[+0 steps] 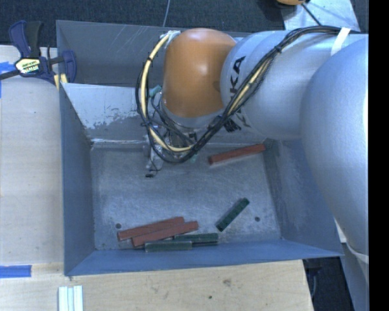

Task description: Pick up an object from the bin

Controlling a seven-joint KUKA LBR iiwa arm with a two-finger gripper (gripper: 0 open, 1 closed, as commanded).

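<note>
My gripper (152, 167) hangs low over the back left part of the bin floor, mostly hidden under the arm's wrist. Nothing lies directly beneath it. A red-brown flat stick (236, 154) lies to its right near the back wall, partly under the arm. A short dark green block (232, 214) lies tilted towards the front right.
Along the front wall lie two red-brown sticks (157, 230) side by side, with two short dark green blocks, overlapping end to end, just in front of them. The arm with its orange cover and cables spans the bin's back and right.
</note>
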